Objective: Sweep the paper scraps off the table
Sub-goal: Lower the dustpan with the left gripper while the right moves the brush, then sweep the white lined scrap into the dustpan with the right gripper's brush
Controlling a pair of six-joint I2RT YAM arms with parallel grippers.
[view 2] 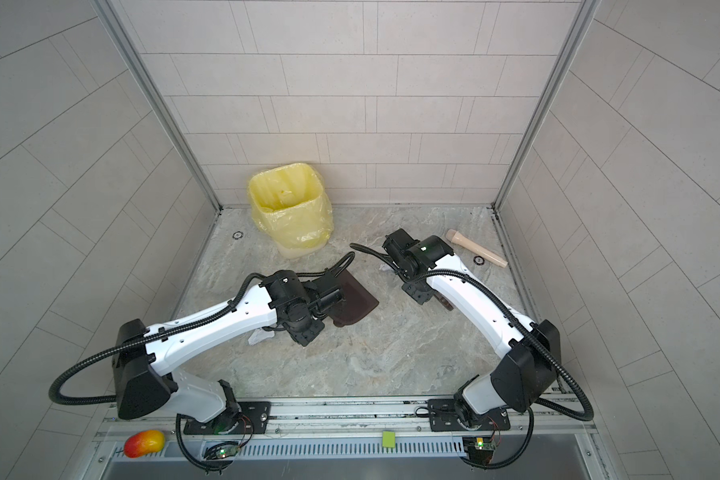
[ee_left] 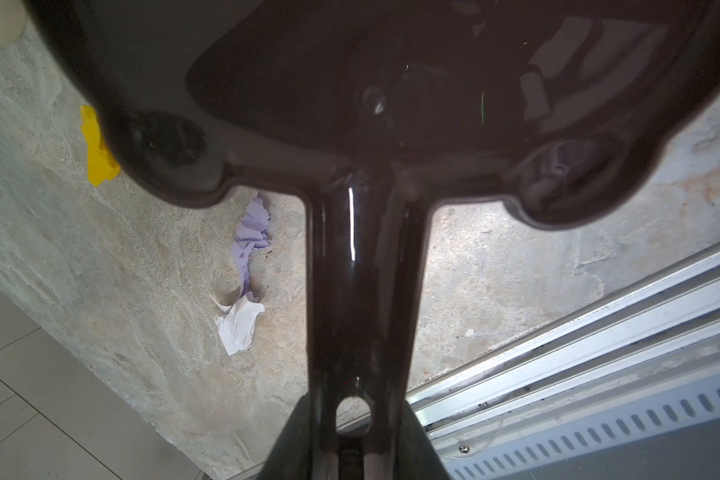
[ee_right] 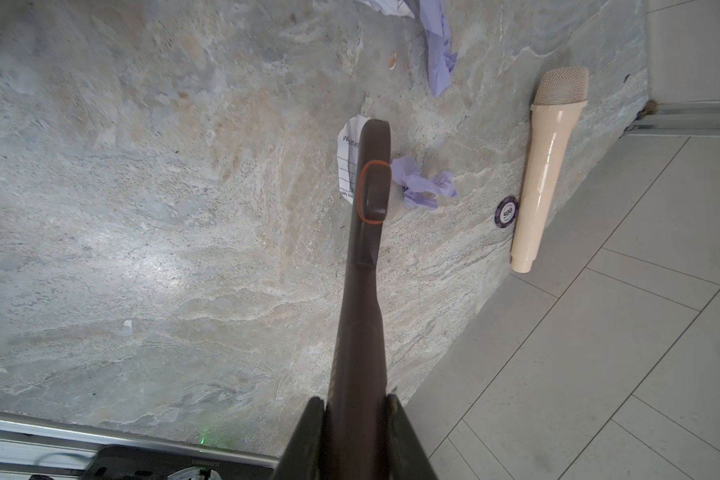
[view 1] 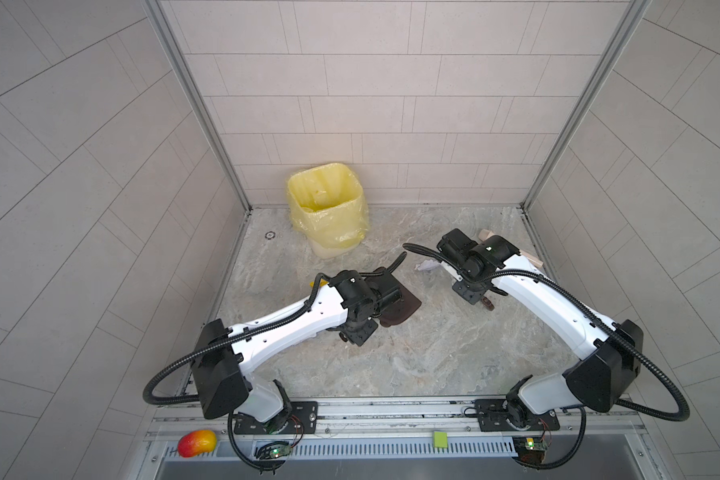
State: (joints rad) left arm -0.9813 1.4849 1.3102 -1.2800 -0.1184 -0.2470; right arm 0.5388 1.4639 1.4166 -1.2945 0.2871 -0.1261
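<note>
Two tools held: clamping the handle of a dark brown dustpan (ee_left: 350, 83) with the left fingers (ee_left: 285, 453), squeezing a brush (ee_right: 360, 299) with the right fingers (ee_right: 304, 444), closed tight on it. Scattered on the marbled tabletop (view 1: 391, 365), paper scraps (ee_right: 422, 187): lilac and printed white bits by the brush tip, near a beige microphone (ee_right: 547, 166); yellow at the dustpan's edge, lilac and white beside its handle. At the back wall, a yellow-lined bin (view 1: 329, 208).

Robot lab test booth, tiled wall panels (view 1: 350, 83), aluminium rails (view 1: 391, 409), marble-look table (view 1: 412, 365)
</note>
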